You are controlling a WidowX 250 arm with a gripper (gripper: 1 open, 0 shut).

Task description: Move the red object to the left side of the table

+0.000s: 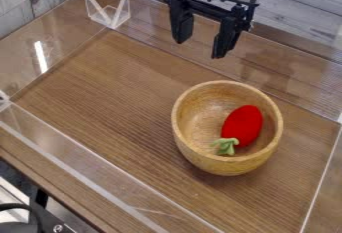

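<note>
The brown wood table (pixel 107 97) has low clear walls (pixel 107 9). The red object (pixel 243 124) lies inside the wooden bowl (pixel 194 112). The gripper (pixel 201 39) hangs above, open and empty.

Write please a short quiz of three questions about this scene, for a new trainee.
1. True or false: the red object lies inside the bowl.
2. The gripper is: A) open, above the table; B) shut on the red object; C) inside the bowl.
3. Which end of the red object is green, the nearer or the farther from the camera?

Key: 1 true; 2 A; 3 the nearer.
</note>
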